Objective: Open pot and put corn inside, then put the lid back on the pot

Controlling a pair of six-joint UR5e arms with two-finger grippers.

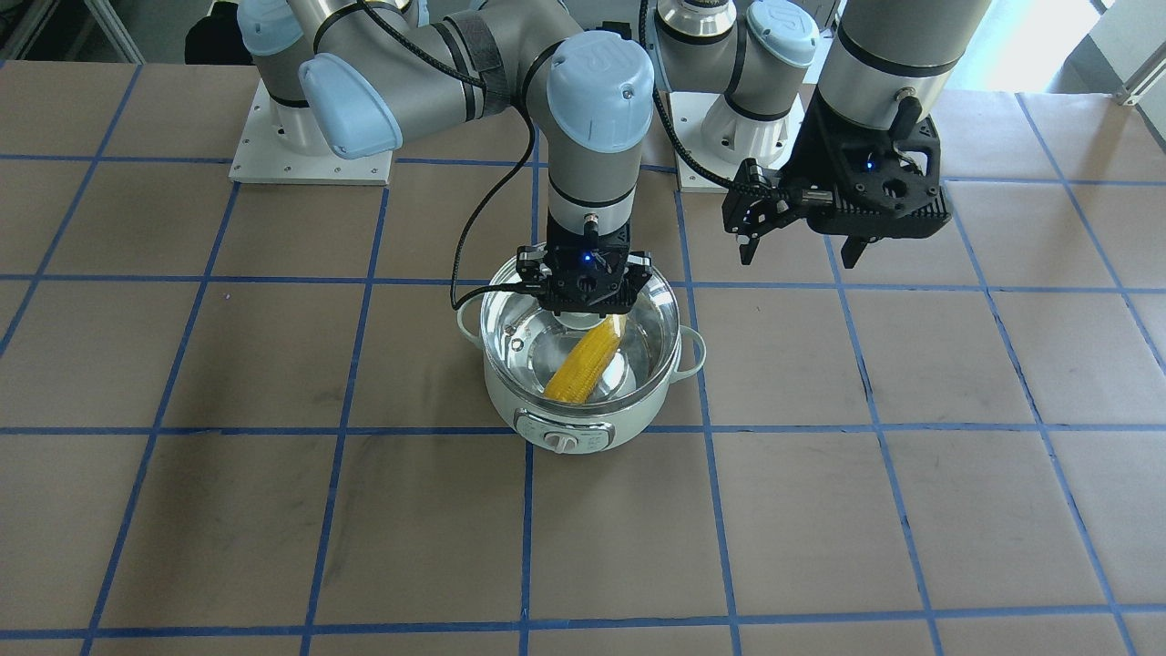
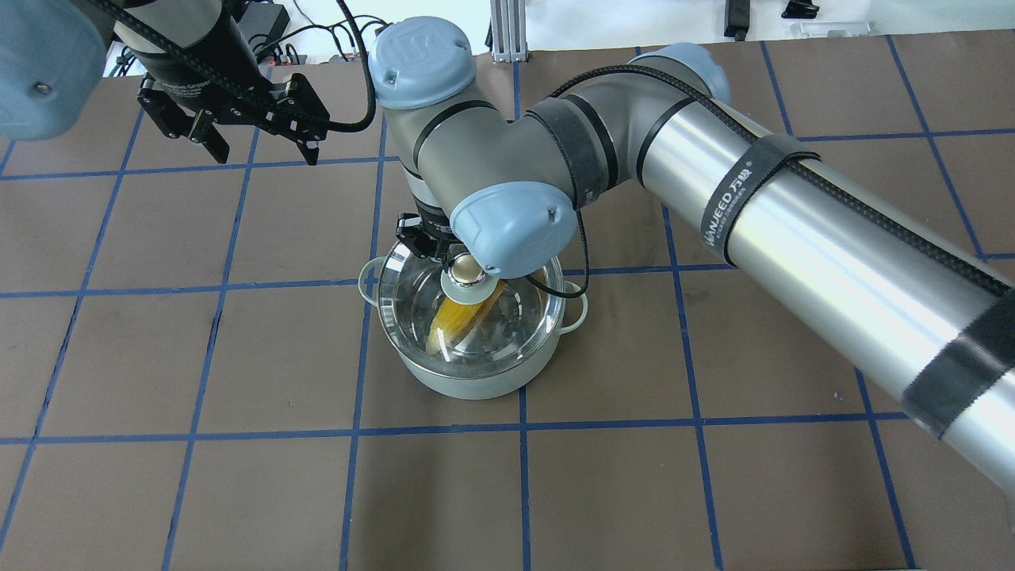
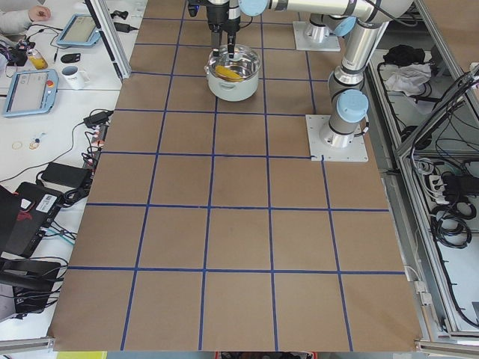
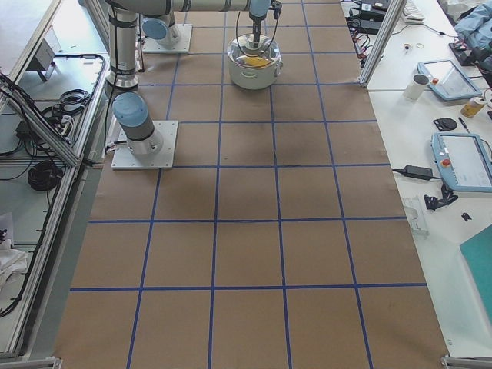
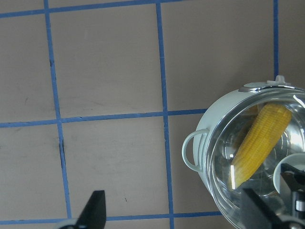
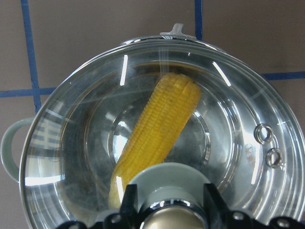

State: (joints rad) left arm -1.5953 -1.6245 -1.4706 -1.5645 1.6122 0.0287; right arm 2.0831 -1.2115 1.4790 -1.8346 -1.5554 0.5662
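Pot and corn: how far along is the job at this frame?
Done: the corn lies inside the pot. In hand: the right gripper clasps the lid by its knob over the rim; fully seated, I cannot tell. Remaining: letting go. The left gripper hangs open, aside.

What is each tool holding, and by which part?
Right tool appears to grip the lid by its knob, with the lid resting on the pot. Left tool is open, holding nothing.

Bright, even light with soft shadows; white glare streaks cross the lid [image 6: 224, 119] (clearest from the right wrist).
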